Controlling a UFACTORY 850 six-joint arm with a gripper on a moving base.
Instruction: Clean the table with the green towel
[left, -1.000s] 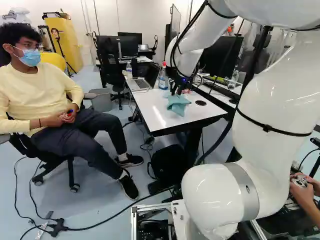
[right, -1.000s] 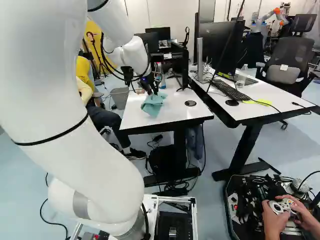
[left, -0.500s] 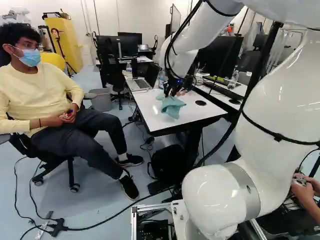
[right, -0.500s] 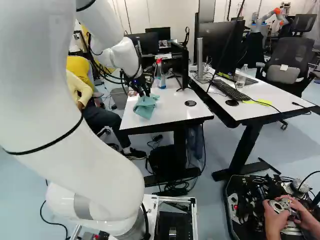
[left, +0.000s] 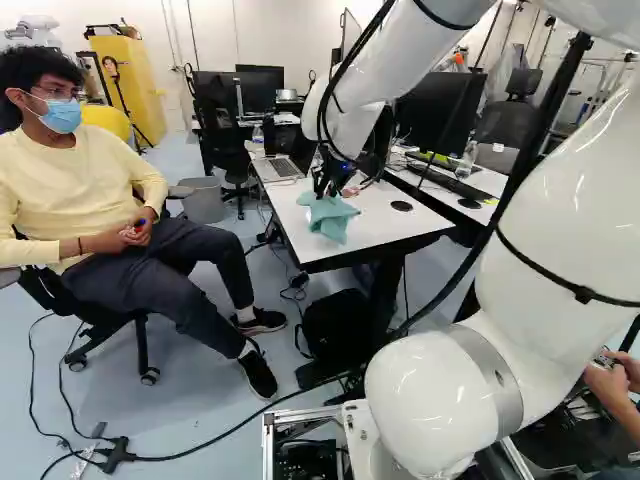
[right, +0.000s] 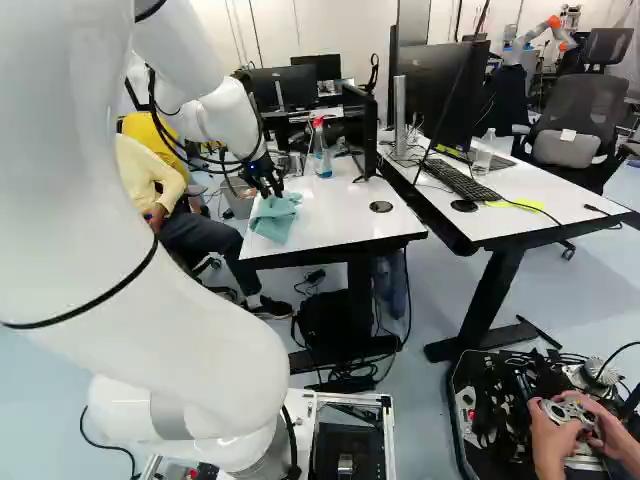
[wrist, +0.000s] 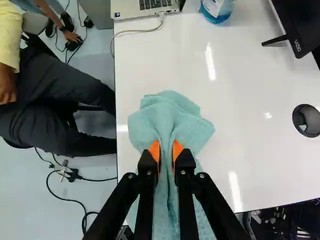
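From where I'm standing, the big white arm (right: 205, 355) reaches out over the glossy white rectangular surface (wrist: 250, 125), and the black two-fingered gripper (left: 327, 188) at its end has hold of the soft blue-green cloth towel (wrist: 172, 117). Its fingers stand close together, just a narrow gap between them, and the orange pads (wrist: 154, 151) pinch a raised fold of cloth from both sides. You can see the towel bunched up there, spreading wider ahead of the fingertips in a rumpled heap and running back beneath the gripper too. It's lying on the surface near one long side; whether any of it hangs past the edge, I can't tell. Farther along sit the open laptop with silver casing (wrist: 145, 7), a pale cable (wrist: 137, 31) curving from it, and, beside that, the clear plastic bottle of blue liquid with a red top (right: 321, 155). The black round desk hole (wrist: 306, 120) is well apart from the towel, toward the opposite side.
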